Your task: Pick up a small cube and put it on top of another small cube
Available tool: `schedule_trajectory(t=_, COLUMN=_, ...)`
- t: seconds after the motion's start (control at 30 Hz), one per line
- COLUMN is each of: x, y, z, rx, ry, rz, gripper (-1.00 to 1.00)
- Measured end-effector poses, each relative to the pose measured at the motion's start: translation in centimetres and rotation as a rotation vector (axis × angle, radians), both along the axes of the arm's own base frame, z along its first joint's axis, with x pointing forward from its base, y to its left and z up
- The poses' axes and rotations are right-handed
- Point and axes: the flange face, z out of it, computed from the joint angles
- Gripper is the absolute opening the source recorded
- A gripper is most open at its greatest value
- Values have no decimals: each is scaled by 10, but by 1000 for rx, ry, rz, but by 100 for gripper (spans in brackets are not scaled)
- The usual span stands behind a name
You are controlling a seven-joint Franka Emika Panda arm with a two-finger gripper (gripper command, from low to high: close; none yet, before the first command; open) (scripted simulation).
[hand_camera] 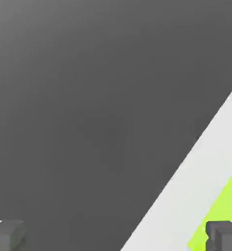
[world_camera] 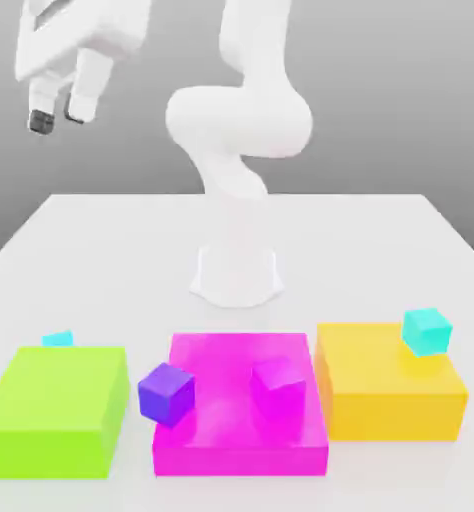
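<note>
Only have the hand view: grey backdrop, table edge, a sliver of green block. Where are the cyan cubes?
Observer: One cyan cube sits on the yellow block, at the exterior view's right.
Operator: The other?
Observer: The second cyan cube lies on the table, behind the green block.
Operator: Tool near either?
Observer: No. The tool hangs open, high above the table at the exterior view's left, holding nothing.

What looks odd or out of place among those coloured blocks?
The dark purple cube sits tilted, on the left edge of the magenta block. One small cyan cube also perches askew on the yellow block.
</note>
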Motion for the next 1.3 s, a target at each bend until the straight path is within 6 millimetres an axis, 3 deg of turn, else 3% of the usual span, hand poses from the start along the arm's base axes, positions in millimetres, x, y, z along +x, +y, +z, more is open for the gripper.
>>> schedule_trajectory(t=0.23, x=-25, y=-60, z=-90, rx=158, ry=55, rz=-422, gripper=0)
schedule_trajectory(t=0.53, x=-89, y=-114, z=-198, rx=338, ry=108, rz=-980, gripper=0)
schedule_trajectory(t=0.83, x=-177, y=-133, z=-291, rx=497, ry=148, rz=-1565, gripper=0)
schedule_trajectory(t=1.07, x=-180, y=-129, z=-354, rx=510, ry=155, rz=-1606, gripper=0)
schedule_trajectory(t=1.1, x=-180, y=-129, z=-361, rx=510, ry=156, rz=-1606, gripper=-100)
schedule_trajectory(t=1.3, x=-181, y=-129, z=-365, rx=509, ry=154, rz=-1605, gripper=-100)
